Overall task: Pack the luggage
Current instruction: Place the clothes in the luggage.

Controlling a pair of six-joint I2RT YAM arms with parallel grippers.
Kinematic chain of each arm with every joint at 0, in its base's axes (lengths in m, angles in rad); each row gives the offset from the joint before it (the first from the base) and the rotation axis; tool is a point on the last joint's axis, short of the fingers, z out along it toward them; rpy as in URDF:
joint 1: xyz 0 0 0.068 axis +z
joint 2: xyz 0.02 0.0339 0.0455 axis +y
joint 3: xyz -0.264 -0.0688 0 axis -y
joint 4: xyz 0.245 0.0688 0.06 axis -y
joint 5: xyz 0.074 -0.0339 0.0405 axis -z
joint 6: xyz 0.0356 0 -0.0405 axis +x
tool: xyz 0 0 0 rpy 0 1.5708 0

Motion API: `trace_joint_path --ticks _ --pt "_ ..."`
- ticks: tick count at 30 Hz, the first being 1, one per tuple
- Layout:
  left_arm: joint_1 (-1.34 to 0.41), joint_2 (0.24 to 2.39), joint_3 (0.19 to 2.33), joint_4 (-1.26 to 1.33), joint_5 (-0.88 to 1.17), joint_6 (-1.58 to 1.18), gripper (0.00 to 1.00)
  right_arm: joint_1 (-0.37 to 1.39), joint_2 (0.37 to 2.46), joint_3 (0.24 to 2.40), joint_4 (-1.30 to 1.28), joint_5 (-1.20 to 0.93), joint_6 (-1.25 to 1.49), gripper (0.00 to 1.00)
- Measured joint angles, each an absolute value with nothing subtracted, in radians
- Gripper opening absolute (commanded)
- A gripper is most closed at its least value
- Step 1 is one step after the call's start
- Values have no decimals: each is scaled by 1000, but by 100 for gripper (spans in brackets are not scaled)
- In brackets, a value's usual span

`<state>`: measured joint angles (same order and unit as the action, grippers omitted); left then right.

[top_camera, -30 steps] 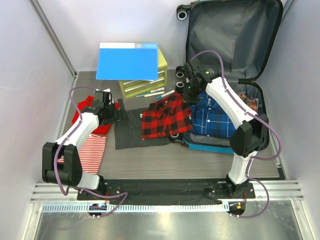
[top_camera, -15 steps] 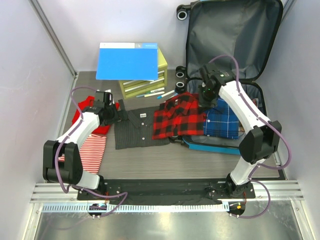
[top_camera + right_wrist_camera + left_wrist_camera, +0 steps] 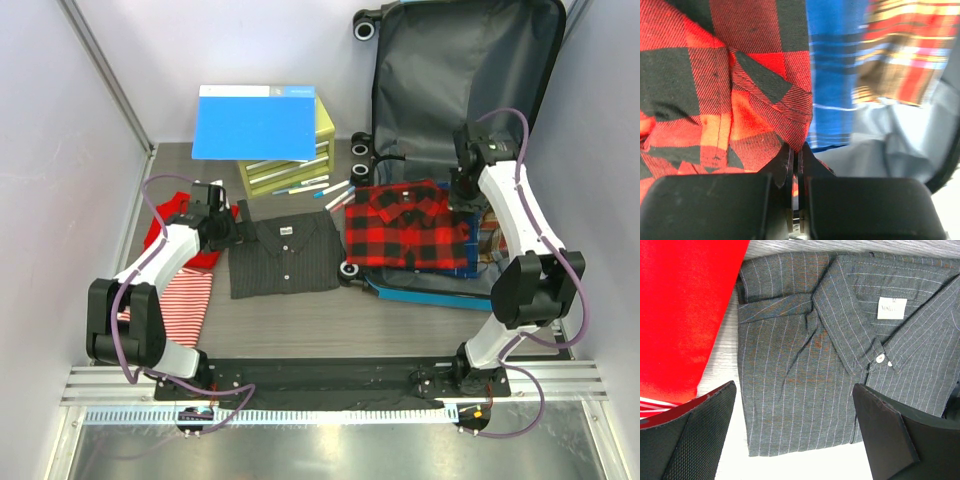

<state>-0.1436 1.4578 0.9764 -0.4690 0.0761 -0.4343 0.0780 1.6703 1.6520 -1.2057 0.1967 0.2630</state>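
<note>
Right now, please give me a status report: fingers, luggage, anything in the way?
Left fingers open over grey striped shirt. Right fingers shut on red plaid shirt, laid across open luggage. Blue plaid shirt underneath; nothing blocking seen.

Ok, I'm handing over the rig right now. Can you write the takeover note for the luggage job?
Right gripper: shut on the edge of the red plaid shirt, which lies spread over the open luggage, on top of a blue plaid shirt.
Left gripper: open, hovering over the grey striped shirt on the table.
Done: blue plaid shirt in, red plaid laid over it.
Left: release the red plaid shirt, then pack the grey shirt, the red garment and the red-and-white striped garment. Lid not yet closed.
</note>
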Motion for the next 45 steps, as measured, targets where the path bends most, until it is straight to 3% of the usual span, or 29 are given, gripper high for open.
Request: trace_joint_path --ticks 25,45 --pt "-144 1458 966 -461 76 -434 100 -133 1681 1761 -1260 404 187 1" --pt "-143 1496 965 -459 93 -434 100 -169 1666 1575 -1262 481 212 1"
